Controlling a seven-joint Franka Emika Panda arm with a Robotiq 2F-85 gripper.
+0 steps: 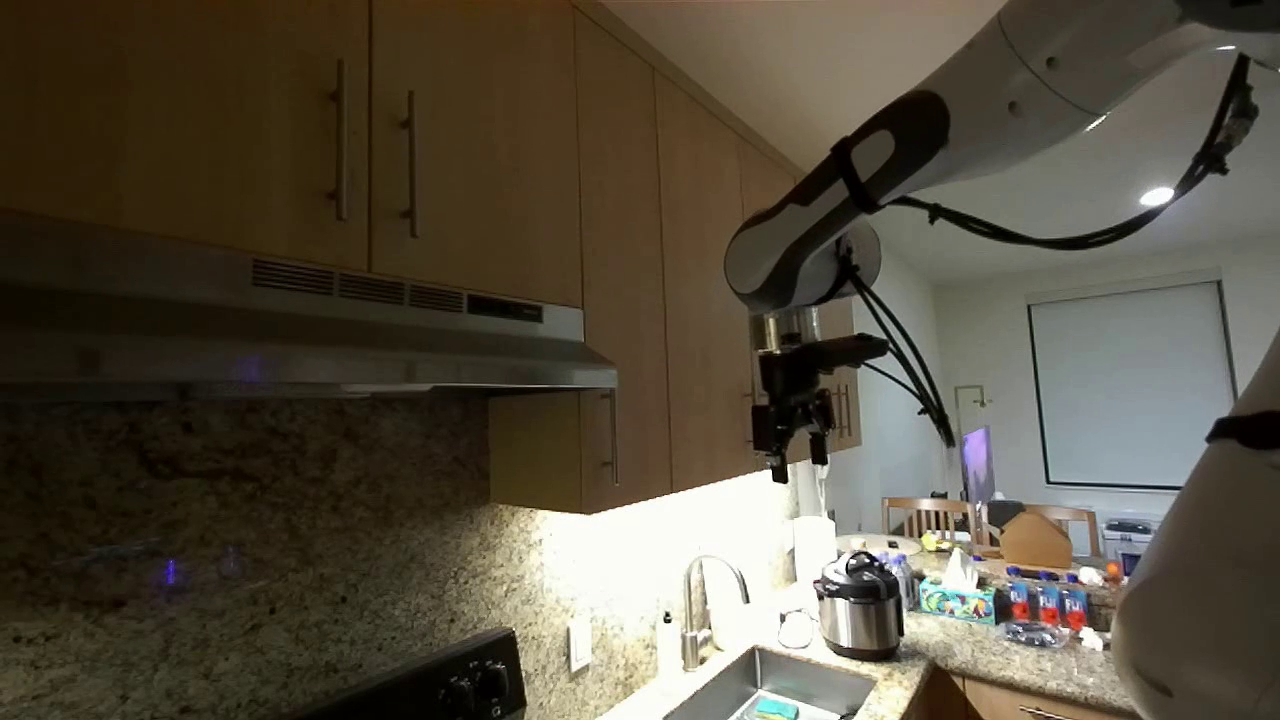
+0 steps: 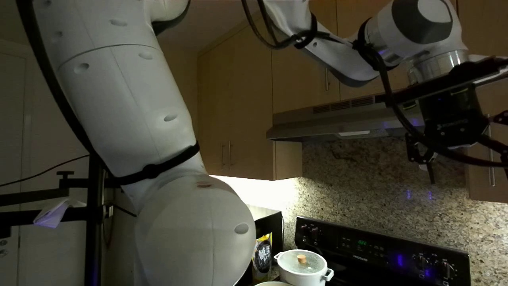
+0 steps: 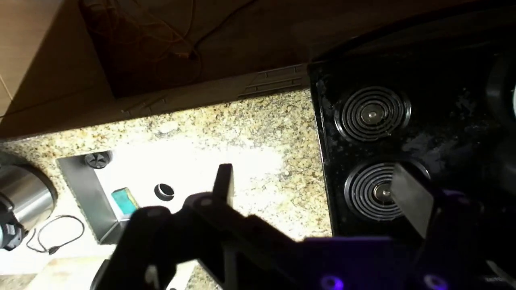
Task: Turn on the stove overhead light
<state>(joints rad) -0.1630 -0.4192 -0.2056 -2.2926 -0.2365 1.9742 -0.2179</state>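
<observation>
The silver stove hood (image 1: pixel 430 350) hangs under wooden cabinets and also shows in an exterior view (image 2: pixel 309 129). A dark control strip (image 1: pixel 505 308) is at the right of its front face. A pale light panel (image 2: pixel 354 134) on its underside looks unlit, and the granite behind the stove is dim. My gripper (image 1: pixel 800 462) points down, apart from the hood, beyond its right end. In an exterior view the gripper (image 2: pixel 470 174) overlaps the hood's right part. In the wrist view the gripper (image 3: pixel 314 177) has its fingers wide apart with nothing between them. The hood is out of the wrist view.
The black stove (image 3: pixel 334 149) and the sink (image 3: pixel 86 193) lie below. Tall cabinets (image 1: pixel 620 300) with bar handles stand right of the hood. A white pot (image 2: pixel 303 272) is on the stove's left. A faucet (image 1: pixel 692 620) and pressure cooker (image 1: pixel 860 615) are by the sink.
</observation>
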